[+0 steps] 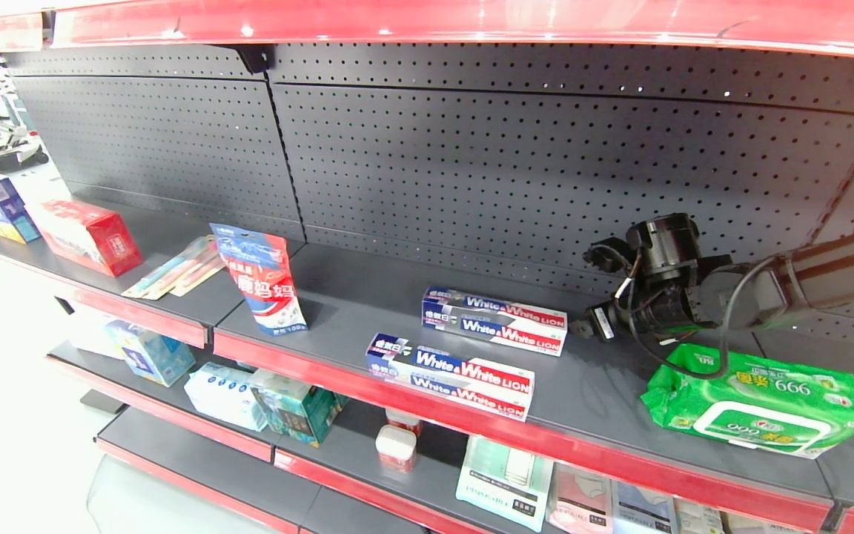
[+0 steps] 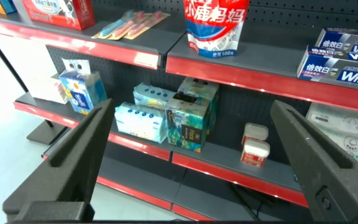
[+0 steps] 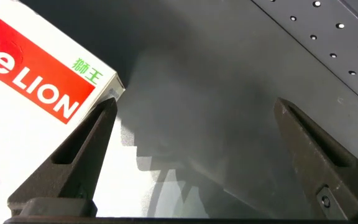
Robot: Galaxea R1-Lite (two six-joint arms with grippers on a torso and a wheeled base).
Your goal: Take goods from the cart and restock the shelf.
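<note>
Nearest: right gripper point(image 3: 194, 158), spread wide, nothing held, low over the dark shelf point(image 1: 368, 297). One finger right up against the end of the back toothpaste box point(image 1: 494, 320), touching or almost, hard to tell. Back box lying flat on the shelf, already put down. Front toothpaste box point(image 1: 451, 374) just ahead of it, right at the red shelf edge. Green wipes pack point(image 1: 760, 400) off to the back box's right, under the arm's black cable. Left gripper point(image 2: 191, 155) spread wide too, empty, lower down and left of the back box, out in front of the lower shelves.

Could knock the back box crooked by swinging sideways on the way out. Might then shove it into the front one and tip that off the edge. Could also snag the wipes pack with the cable and drag it along. Safer to pull straight back.
</note>
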